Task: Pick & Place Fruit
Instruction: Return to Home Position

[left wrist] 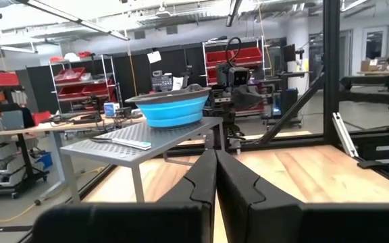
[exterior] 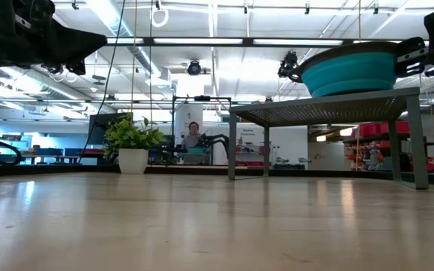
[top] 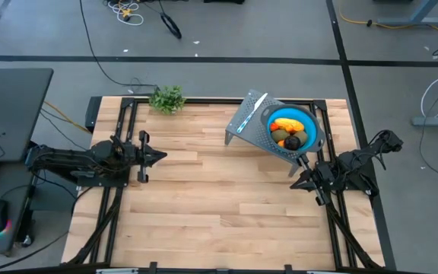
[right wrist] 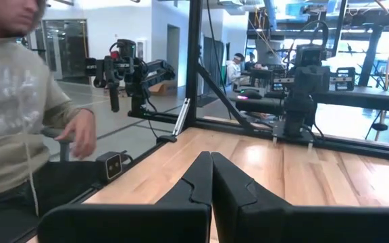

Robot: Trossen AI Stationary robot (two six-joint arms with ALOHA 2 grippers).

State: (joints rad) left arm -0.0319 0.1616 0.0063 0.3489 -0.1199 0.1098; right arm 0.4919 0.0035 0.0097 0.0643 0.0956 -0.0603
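Observation:
The fruit (top: 287,132) lies in a blue bowl (top: 308,122): an orange-yellow piece, olive-green ovals and a dark ball show. The bowl stands on a grey perforated stand (top: 248,131) at the table's far right, also seen in the low view (exterior: 353,71) and the left wrist view (left wrist: 171,108). My left gripper (top: 160,157) hovers shut at the table's left, pointing toward the stand (left wrist: 215,169). My right gripper (top: 295,184) is shut too (right wrist: 211,169), just on the near side of the stand. Neither touches anything.
A slim knife with a blue handle (top: 249,113) lies on the stand beside the bowl. A leafy green sprig (top: 167,99) sits at the table's far edge. A person in a light sweatshirt (right wrist: 12,101) is at the table's near side. Bare wood (top: 219,198) spans the middle and near side.

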